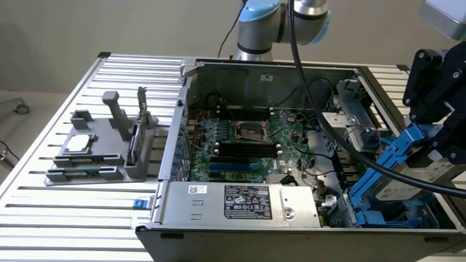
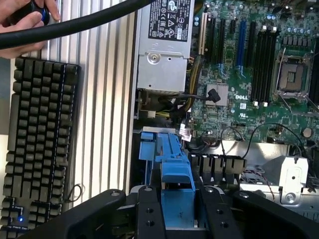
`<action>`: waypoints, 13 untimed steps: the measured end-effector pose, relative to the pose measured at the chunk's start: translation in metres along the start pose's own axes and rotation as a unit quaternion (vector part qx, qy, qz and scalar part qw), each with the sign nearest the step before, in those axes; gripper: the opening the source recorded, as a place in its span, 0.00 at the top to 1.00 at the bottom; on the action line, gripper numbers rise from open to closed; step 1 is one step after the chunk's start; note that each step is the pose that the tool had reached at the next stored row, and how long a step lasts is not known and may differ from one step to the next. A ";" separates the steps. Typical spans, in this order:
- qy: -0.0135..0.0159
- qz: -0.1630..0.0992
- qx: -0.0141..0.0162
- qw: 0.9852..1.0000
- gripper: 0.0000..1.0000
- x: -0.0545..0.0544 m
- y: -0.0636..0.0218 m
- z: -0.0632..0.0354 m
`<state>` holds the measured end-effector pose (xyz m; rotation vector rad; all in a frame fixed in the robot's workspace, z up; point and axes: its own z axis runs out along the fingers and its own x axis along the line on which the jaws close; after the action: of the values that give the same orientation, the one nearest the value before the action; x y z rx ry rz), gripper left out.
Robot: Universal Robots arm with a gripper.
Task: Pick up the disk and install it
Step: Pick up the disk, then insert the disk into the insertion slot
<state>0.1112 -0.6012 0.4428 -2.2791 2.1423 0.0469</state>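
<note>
Clamping disk (image 1: 407,192) (label obsc.), gripper (image 2: 180,209) cut off

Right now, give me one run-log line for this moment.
tool: shut on disk | disk: in air, tilted, above blue drive bay of open computer case | install: not yet seated

The arm (image 1: 256,24) stands at the back, and its black end effector (image 1: 435,123) hangs straight down at the exterior view's right, fingers (image 2: 148,211) clamped on the disk (image 1: 435,173).
</note>
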 end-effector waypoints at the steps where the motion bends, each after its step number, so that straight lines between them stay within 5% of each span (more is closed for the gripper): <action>1: 0.000 0.001 0.000 1.000 0.67 0.000 -0.0007 0.0006; 13: -0.007 0.009 0.001 1.000 0.67 0.000 -0.0028 0.0125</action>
<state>0.1139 -0.6012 0.4303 -2.2511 2.1558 0.0620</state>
